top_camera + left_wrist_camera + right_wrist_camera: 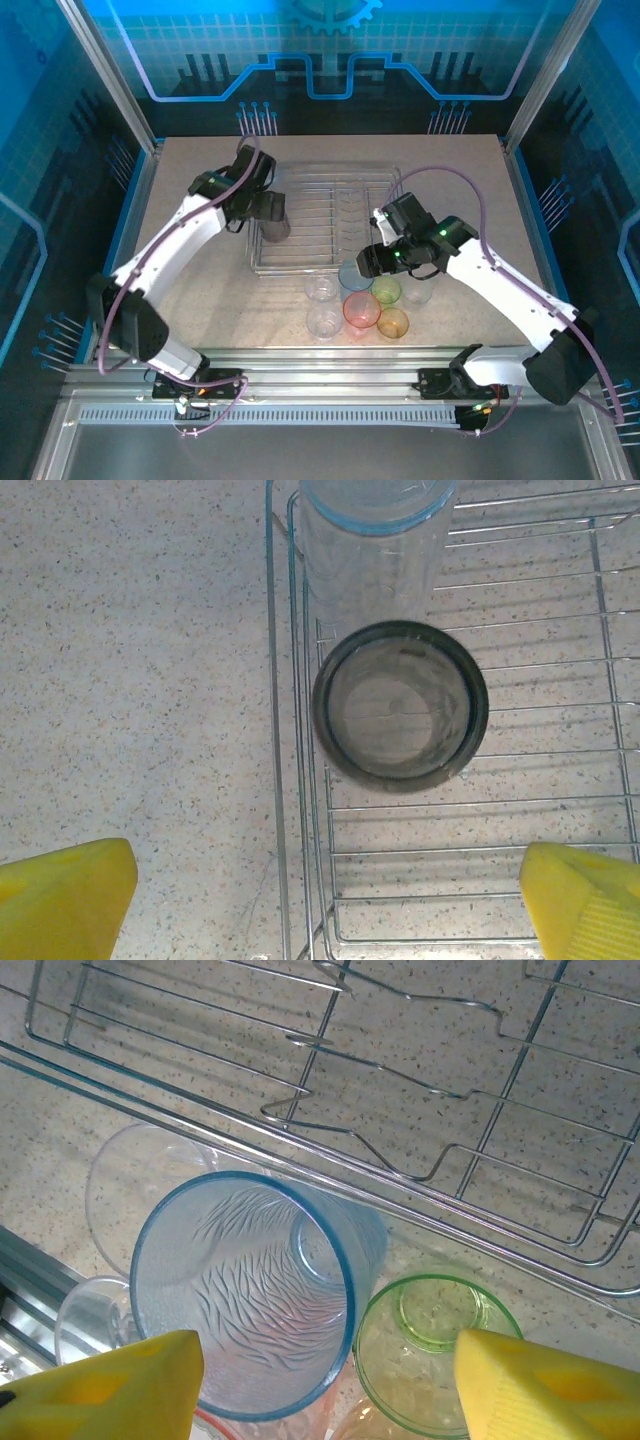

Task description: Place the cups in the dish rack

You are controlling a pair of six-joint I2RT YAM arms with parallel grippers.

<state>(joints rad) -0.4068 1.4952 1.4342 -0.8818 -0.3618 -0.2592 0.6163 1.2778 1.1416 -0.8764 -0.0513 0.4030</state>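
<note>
One dish rack (330, 212) and nine cups. Two sit at the rack's 9 o'clock end: one smoky grey cup (400, 705) and, at its 12 o'clock, one clear cup (370, 540). Seven cluster at the rack's 5 o'clock: three clear tumblers (322, 290), one blue cup (352, 277), one red-pink cup (361, 310), one green cup (386, 291) and one orange cup (393, 323).

The tabletop (130, 660) is beige with fine dark speckling; the dish rack (300, 268) is bare silver wire. Cup colours: smoky grey cup (400, 705), blue cup (245, 1295) with a wavy rippled pattern in its wall, green cup (435, 1345), red-pink cup (361, 309), orange cup (393, 322), clear cups (324, 322).
</note>
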